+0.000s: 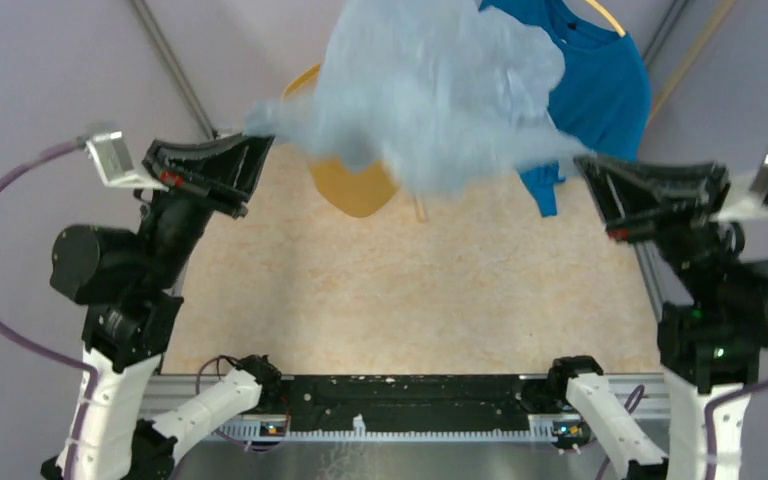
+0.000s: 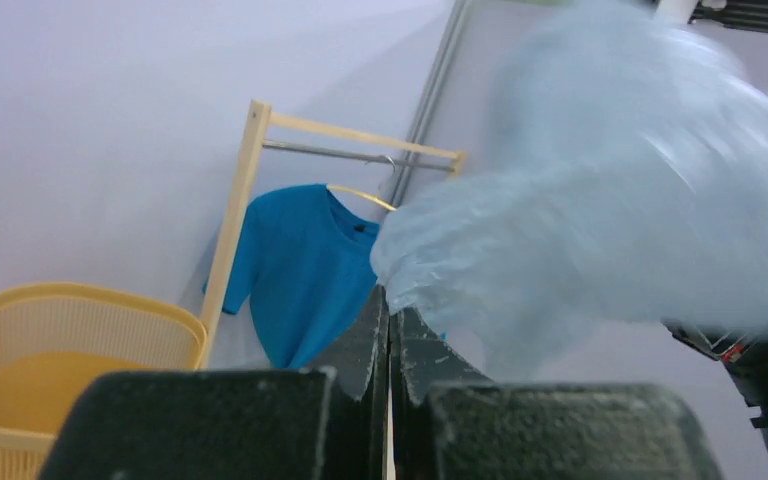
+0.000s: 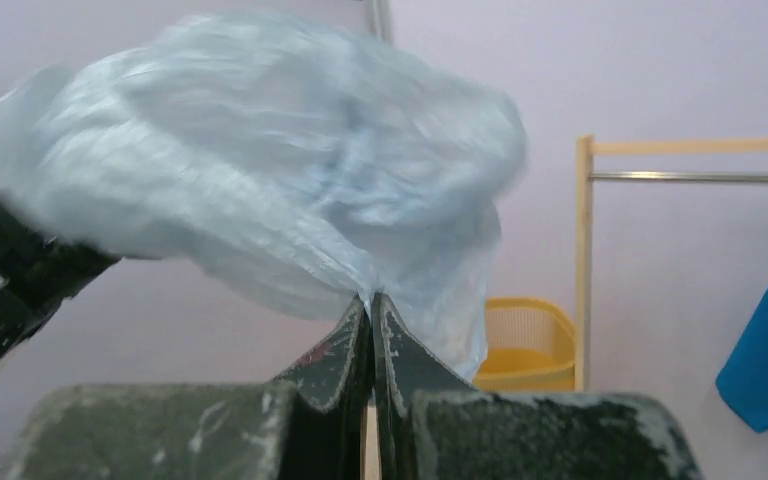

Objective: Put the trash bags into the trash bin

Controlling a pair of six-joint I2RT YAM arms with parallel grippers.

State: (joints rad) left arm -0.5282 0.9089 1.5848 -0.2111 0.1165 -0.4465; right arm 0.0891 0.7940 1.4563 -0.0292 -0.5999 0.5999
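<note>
Both left gripper [image 1: 261,138] and right gripper [image 1: 584,162] pinch the trash bags [image 1: 430,90] stretched between them.

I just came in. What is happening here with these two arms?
Both arms hold one pale blue trash bag up in the air, spread between them. The left end effector is shut on one edge, the right end effector on the other. The bag is not yet in the yellow bin beyond it.
</note>
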